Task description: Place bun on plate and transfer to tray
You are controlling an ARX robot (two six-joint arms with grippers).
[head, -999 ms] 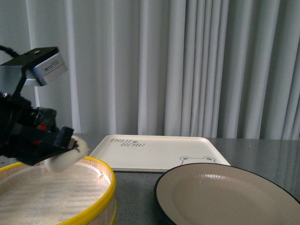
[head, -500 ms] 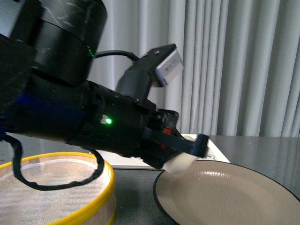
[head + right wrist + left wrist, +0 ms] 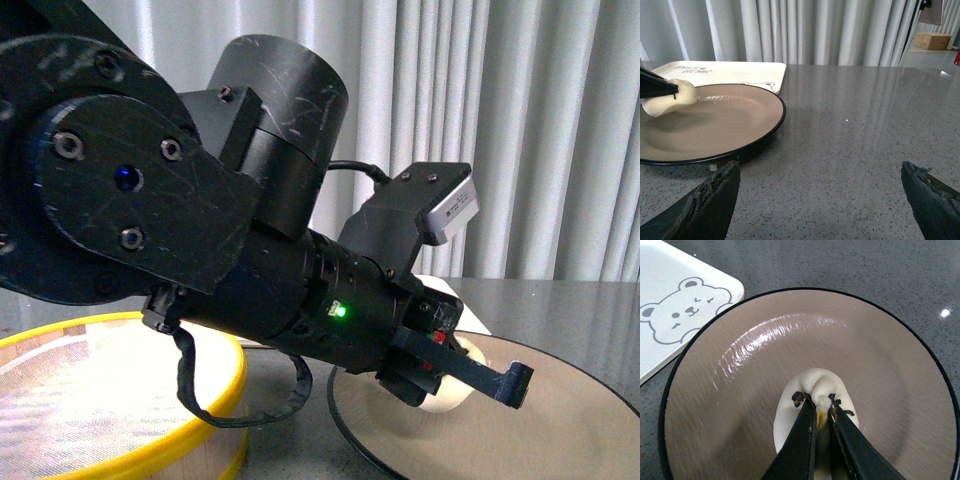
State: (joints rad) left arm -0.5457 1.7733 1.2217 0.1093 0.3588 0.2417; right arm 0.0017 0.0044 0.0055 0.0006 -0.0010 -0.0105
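Over the plate (image 3: 765,340) now, the left gripper (image 3: 816,401) has carried the bun (image 3: 812,382) across from the steamer (image 3: 235,375), still pinching its pleated top; release should come next, then the tray (image 3: 690,270).

Count from my side: 1 bun (image 3: 815,382), 1 plate (image 3: 740,390), 1 tray (image 3: 660,270) at the upper left of the left wrist view, with 1 bear face (image 3: 682,307) printed on it. 1 yellow-rimmed steamer (image 3: 80,390), lower left of the front view. 1 cardboard box (image 3: 932,40), upper right of the right wrist view. Grippers: 2, my left gripper (image 3: 816,405) and my right gripper (image 3: 818,170).
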